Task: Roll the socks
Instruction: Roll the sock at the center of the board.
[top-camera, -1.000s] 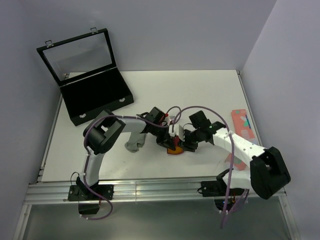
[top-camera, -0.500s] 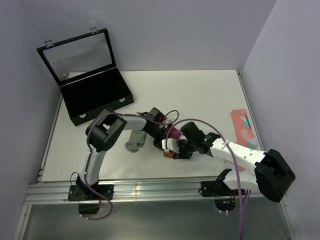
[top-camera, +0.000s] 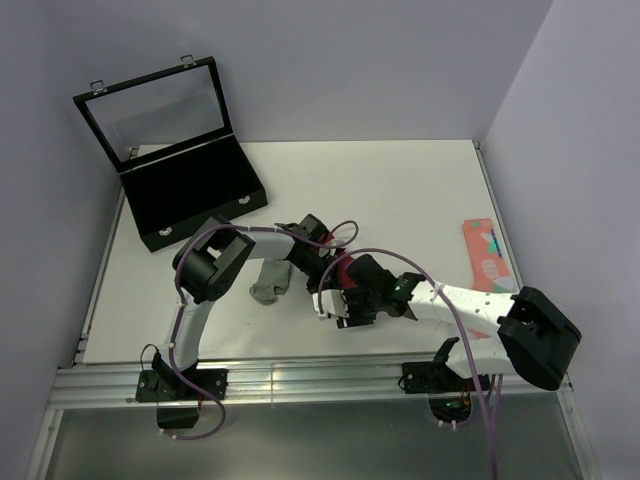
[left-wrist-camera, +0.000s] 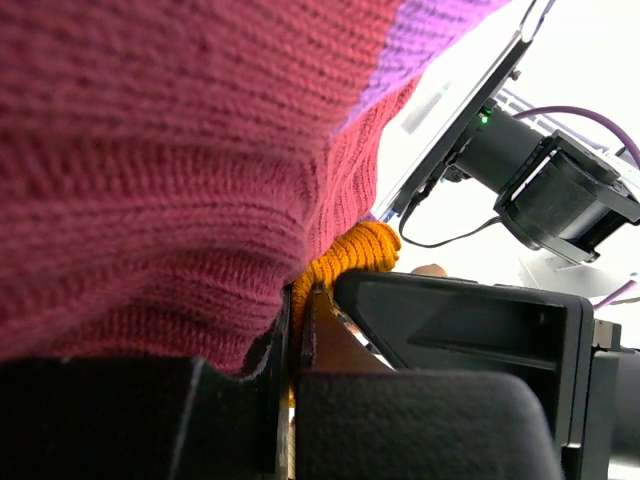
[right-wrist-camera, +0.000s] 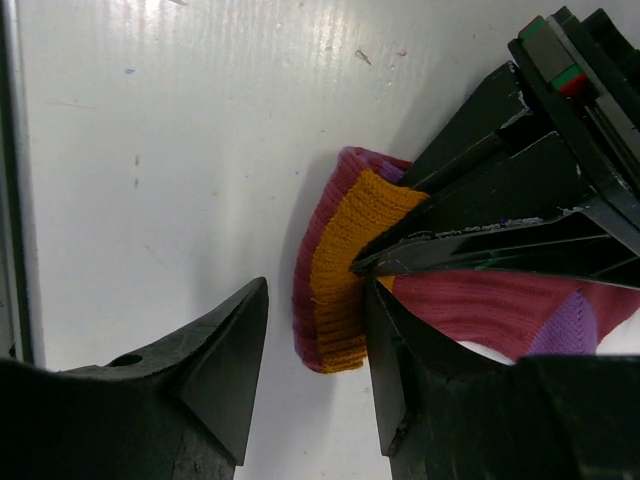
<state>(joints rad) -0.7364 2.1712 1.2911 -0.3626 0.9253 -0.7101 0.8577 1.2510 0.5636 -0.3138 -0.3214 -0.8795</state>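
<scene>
White table (top-camera: 400, 190), pale walls. The left claw (left-wrist-camera: 296, 335) pinches the red sock (right-wrist-camera: 480, 300). Its orange toe lies inside the half-open right claw (right-wrist-camera: 315, 300).

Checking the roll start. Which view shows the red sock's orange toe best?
Right wrist: the orange toe lies folded on the table, pinched by the shut left gripper. Left wrist shows only a sliver of it under the sock, whose red knit fills the upper left of the frame. In the top external view the arms cover it.
</scene>
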